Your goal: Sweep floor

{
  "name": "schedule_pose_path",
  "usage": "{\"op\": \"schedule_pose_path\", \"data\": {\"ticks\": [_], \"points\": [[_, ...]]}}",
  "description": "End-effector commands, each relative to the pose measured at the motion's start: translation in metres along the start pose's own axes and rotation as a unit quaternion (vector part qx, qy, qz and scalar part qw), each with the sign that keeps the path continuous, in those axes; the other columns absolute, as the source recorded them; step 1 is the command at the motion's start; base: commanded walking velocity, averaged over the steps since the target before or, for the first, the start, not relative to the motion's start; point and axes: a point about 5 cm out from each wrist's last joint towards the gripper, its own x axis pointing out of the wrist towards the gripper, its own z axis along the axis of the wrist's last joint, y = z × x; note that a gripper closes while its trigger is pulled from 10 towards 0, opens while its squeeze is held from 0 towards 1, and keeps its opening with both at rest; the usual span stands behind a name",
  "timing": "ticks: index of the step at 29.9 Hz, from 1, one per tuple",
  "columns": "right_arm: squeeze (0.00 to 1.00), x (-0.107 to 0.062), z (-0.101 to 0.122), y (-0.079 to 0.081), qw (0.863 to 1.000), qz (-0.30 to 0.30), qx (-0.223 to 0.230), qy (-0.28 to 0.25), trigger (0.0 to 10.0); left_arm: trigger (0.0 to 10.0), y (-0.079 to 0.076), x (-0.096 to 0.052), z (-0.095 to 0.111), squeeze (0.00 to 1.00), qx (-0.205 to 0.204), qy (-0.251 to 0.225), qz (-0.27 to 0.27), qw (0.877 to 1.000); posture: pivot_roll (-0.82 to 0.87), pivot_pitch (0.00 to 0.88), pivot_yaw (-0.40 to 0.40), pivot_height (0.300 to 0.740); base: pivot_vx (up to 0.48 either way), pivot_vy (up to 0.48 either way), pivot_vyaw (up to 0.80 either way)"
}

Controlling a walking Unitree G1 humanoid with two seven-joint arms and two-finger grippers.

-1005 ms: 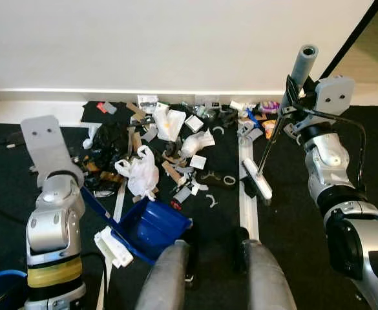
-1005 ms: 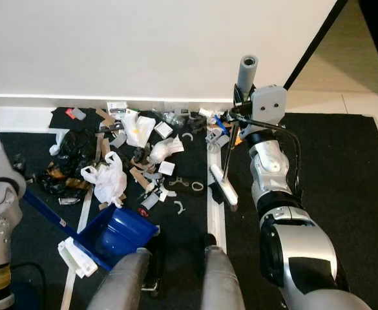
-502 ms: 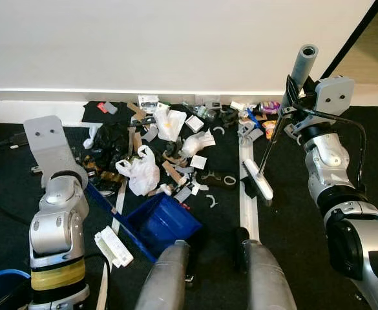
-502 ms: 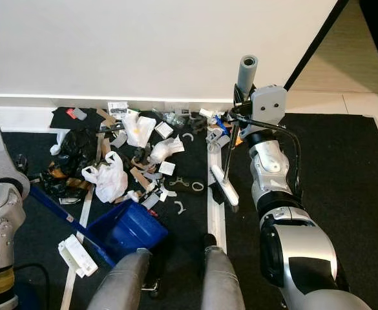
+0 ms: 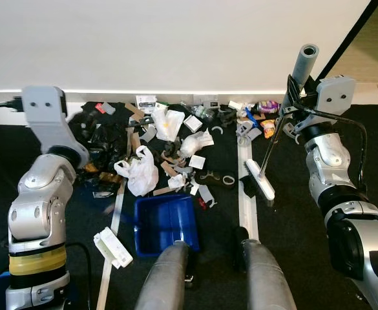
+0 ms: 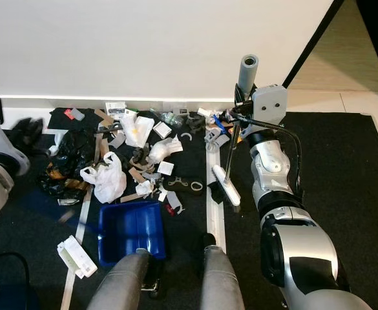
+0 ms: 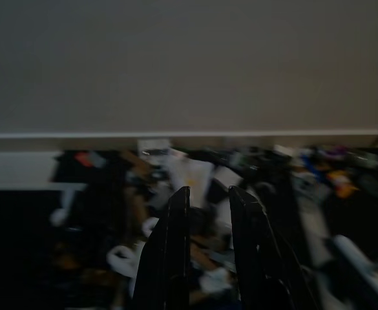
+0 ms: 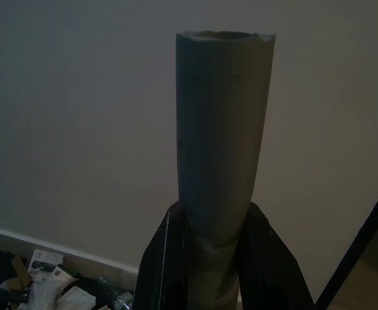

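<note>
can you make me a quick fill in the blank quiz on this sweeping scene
1. The right gripper is shut on the grey handle of the ____.
2. The dustpan on the dark floor is ____ in colour.
3. The pile of rubbish lies against the foot of the white ____.
4. The white plastic bag lies on the robot's ____ side of the brush head.

Missing words: broom; blue; wall; left

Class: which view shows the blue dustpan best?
The left eye view: the dustpan lies whole and open before the litter. The right eye view shows it too. The right wrist view shows the broom handle, not the dustpan.
</note>
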Motion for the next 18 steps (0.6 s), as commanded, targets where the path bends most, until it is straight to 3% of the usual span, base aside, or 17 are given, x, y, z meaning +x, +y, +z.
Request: {"op": "schedule_pose_path", "data": {"ticks": [1, 4, 10, 18], "points": [[0.00, 0.000, 0.006, -0.006, 1.000, -0.008, -0.002, -0.019, 10.0, 10.0, 0.000, 0.002, -0.004, 0.00, -0.021, -0.009, -0.004, 1.000, 0.05, 0.229, 0.046, 0.740, 0.000, 0.000, 0.00], [0.00, 0.000, 0.006, -0.008, 1.000, -0.010, -0.004, -0.020, 10.0, 10.0, -0.007, 0.007, 0.000, 0.00, -0.039, -0.035, -0.011, 0.999, 0.04, 0.229, 0.046, 0.740, 0.000, 0.000, 0.00], [0.00, -0.001, 0.006, -0.010, 1.000, -0.012, -0.007, -0.020, 10.0, 10.0, -0.021, 0.010, -0.011, 0.00, -0.039, -0.022, -0.040, 0.998, 0.04, 0.232, 0.048, 0.740, 0.000, 0.000, 0.00], [0.00, -0.001, 0.005, -0.008, 1.000, -0.011, -0.005, -0.019, 10.0, 10.0, -0.021, 0.009, -0.016, 0.00, -0.031, -0.023, -0.021, 0.999, 0.05, 0.233, 0.046, 0.740, 0.000, 0.000, 0.00]]}}
